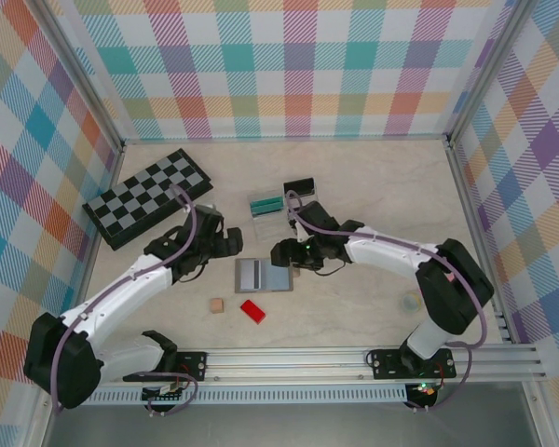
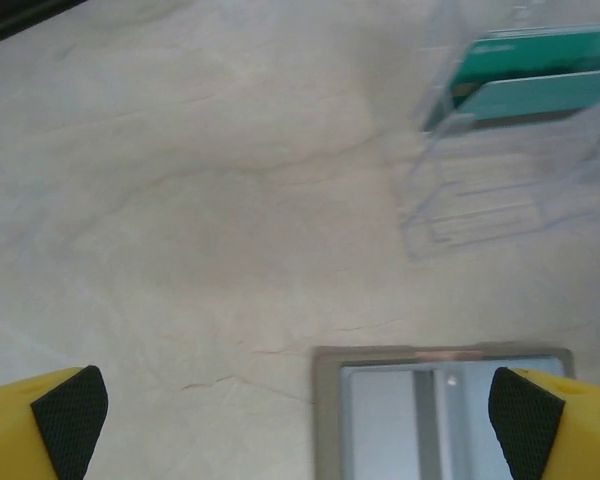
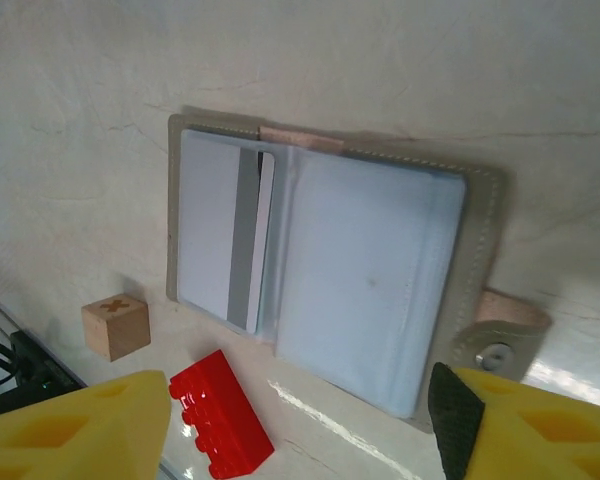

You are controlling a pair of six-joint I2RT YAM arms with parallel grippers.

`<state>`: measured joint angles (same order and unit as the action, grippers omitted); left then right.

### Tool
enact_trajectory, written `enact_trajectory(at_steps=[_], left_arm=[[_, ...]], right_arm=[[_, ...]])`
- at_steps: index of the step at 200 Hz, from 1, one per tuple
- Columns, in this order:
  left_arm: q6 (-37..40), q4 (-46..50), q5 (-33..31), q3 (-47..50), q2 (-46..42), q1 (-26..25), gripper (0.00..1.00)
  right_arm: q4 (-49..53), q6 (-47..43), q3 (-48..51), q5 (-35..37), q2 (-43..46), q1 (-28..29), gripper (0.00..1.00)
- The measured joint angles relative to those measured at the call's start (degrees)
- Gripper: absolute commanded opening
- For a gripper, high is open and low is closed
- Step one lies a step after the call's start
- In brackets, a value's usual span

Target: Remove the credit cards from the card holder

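Right gripper [image 3: 300, 425], yellow jaws wide apart and holding nothing, hangs over the card holder [image 3: 380, 280], which lies open and flat mid-table, its long axis left to right in the top view. A silver-grey card [image 3: 220, 240] sits in its left panel, stripe running near to far. Left gripper [image 2: 300, 420], jaws wide, hovers near its far left corner. Clear-teal card [image 1: 266, 205] and black card [image 1: 299, 186] lie farther back.

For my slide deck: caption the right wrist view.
Open card holder with a grey-striped card inside, red block and wooden cube beside it.
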<state>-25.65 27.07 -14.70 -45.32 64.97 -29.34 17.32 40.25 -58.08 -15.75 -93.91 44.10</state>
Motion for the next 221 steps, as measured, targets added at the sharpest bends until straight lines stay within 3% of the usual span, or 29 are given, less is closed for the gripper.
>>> enact_trajectory(at_steps=[36, 80, 148, 221], left_arm=[[-6.4, -0.1, -2.0, 6.3, -2.7, 1.3, 0.98], [-9.7, -1.7, 5.0, 8.8, -3.3, 1.7, 0.91], [-14.8, -9.7, 17.8, 13.0, -1.8, 1.9, 0.62], [-17.9, -16.3, 24.2, 14.4, 3.5, 1.9, 0.3]], right_arm=[[-0.8, 4.5, -3.3, -0.8, -6.5, 2.2, 0.48], [-0.8, 8.1, -8.2, -0.9, -11.6, 3.2, 0.36], [-0.7, 9.4, -12.4, -1.7, -17.4, 3.3, 0.27], [-1.0, 10.2, -12.7, -3.4, -18.9, 3.3, 0.21]])
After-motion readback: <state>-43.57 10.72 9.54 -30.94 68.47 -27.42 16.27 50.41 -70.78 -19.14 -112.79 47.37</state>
